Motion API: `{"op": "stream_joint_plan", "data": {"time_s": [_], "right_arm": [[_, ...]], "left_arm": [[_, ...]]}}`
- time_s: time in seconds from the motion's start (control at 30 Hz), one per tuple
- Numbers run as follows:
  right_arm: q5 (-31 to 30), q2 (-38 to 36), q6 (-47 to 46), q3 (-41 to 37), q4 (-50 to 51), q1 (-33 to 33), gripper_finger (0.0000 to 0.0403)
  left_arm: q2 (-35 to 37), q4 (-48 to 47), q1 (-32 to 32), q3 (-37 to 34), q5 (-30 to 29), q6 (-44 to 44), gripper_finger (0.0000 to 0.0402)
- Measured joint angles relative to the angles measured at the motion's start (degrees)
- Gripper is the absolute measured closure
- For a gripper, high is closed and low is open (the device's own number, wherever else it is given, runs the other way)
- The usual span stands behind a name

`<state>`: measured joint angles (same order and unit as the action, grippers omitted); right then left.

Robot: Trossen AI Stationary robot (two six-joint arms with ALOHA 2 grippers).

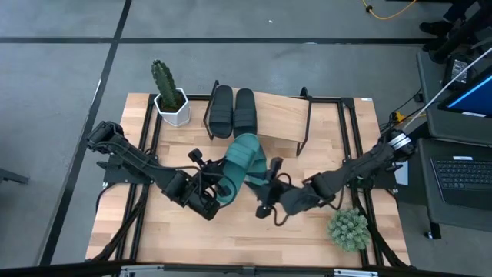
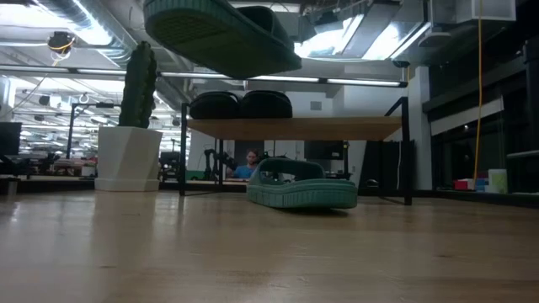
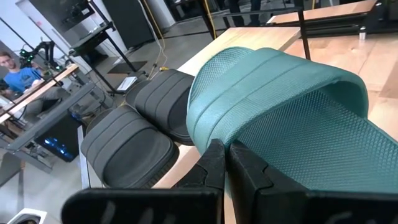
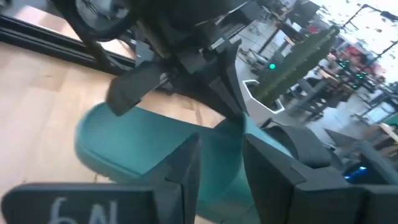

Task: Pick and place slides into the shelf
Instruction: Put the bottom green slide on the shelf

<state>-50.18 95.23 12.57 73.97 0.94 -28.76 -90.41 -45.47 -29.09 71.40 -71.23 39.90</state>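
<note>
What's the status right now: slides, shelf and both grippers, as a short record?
On shelf: two black slides, side by side at the cactus end of the shelf
Shelf space: the rest of the board is bare
In the air: one teal slide, lifted above the table
Left gripper: shut on the teal slide's edge, facing the black slides
On table: second teal slide, lying flat in front of the shelf
Right gripper: open, close to the lifted teal slide
Left to place: both teal slides
</note>
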Motion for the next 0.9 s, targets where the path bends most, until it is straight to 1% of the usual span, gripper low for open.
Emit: {"op": "stream_joint_plan", "data": {"time_s": [0.2,0.27,0.37,0.47,0.67,0.9], "right_arm": [[-1.03,4.31,-2.87,6.61,8.51,0.73,0.0246],[-2.33,5.64,-2.83,8.22,8.58,1.13,0.0236],[-2.73,7.29,-0.88,9.93,8.41,2.13,0.023],[-2.71,8.52,-0.15,10.3,8.71,3.44,0.023],[-2.77,8.67,-0.32,10.38,10.13,6.27,0.0242],[-2.74,8.67,-0.35,10.41,12.44,7.28,0.0261]], "left_arm": [[0.0,-0.02,-0.01,0.0,-0.03,-0.02,0.0401],[0.0,-0.02,-0.01,-0.01,-0.05,-0.01,0.0401],[0.0,-0.02,-0.01,-0.02,-0.45,-0.02,0.0401],[0.0,-0.07,-0.01,-0.02,-0.67,-0.02,0.0401],[0.0,-0.09,-0.27,-0.02,-0.69,-0.04,0.0401],[0.0,-0.11,-0.68,-0.02,-0.69,-0.02,0.0401]]}}
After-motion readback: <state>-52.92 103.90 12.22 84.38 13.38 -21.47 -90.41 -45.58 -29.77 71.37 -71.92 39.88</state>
